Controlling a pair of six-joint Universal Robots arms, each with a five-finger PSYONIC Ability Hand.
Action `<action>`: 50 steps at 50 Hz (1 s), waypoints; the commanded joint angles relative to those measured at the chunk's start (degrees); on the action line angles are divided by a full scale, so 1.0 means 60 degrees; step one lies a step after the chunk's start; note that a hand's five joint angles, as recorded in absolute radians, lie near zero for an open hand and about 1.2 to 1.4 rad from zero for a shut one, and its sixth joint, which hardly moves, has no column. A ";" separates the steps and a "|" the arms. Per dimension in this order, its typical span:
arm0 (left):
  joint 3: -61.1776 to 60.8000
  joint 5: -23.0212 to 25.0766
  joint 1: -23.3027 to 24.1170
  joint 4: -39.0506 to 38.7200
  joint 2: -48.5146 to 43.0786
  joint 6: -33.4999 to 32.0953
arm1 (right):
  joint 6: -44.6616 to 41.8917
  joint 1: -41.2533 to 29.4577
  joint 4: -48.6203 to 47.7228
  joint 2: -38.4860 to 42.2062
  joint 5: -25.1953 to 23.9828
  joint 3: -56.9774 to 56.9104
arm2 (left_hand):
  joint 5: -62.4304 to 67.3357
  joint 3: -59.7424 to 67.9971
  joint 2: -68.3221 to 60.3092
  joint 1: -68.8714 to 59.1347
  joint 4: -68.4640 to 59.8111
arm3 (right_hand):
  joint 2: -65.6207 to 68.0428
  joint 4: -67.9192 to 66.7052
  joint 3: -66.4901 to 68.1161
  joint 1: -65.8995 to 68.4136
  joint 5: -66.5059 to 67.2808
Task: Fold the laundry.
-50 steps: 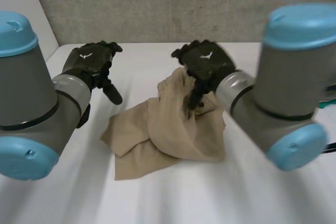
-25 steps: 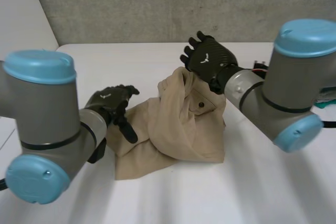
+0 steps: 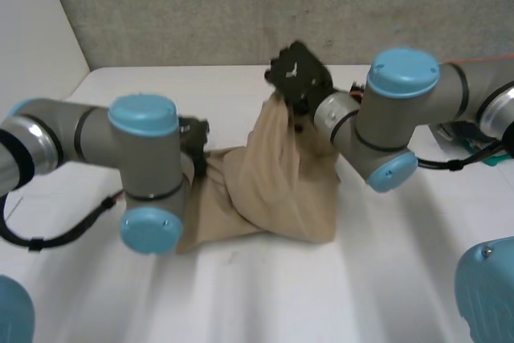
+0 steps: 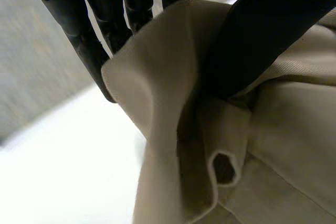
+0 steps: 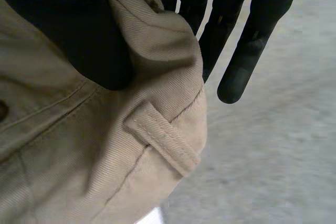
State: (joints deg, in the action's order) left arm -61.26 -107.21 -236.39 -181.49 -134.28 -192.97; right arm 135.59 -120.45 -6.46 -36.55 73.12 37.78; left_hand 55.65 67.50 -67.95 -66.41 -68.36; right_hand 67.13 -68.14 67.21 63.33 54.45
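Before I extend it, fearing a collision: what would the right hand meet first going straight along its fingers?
Probably the grey wall: the right hand, pinching the tan trousers, shows nothing else beyond its fingertips, though depth is unclear.

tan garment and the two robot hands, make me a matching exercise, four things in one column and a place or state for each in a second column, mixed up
Things:
1. left robot hand
2. right robot hand
3. belt loop
4. table

Places or states:
A. sewn strip beside the thumb in the right wrist view
B. pinches a low side edge of the tan garment
C. pinches the garment's top, held up off the table
D. white, bears the garment's lower part

Pairs: 1-B, 2-C, 3-A, 4-D
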 commanded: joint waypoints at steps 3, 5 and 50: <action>0.3439 0.0129 -0.0284 -0.0104 0.0407 -0.0593 | 0.1659 0.0211 -0.0887 -0.1582 0.2050 0.0206 | 0.2391 0.2083 -0.2009 -0.2266 -0.1939 | 0.2144 -0.1977 0.2132 0.2779 0.2591; 0.4260 0.0304 -0.0401 -0.0133 0.0364 -0.0608 | 0.1894 0.0211 -0.0478 -0.2109 0.2651 0.0644 | 0.2391 0.2083 -0.2009 -0.2266 -0.1939 | 0.2144 -0.1977 0.2132 0.2779 0.2591; -0.4053 0.2192 -0.2495 0.1786 0.4670 0.2289 | 0.5116 -0.1868 0.0740 -0.2697 0.4425 0.3108 | -0.9275 -0.9584 0.9658 0.9401 0.9727 | 0.2144 -0.1977 0.2132 0.2779 0.2591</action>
State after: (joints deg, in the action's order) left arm -73.67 -98.89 -248.89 -170.88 -108.56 -185.95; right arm 164.35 -129.74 -2.17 -52.62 97.52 58.55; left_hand 2.47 12.04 -11.22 -11.69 -11.36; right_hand 67.13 -68.47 67.47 63.33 55.63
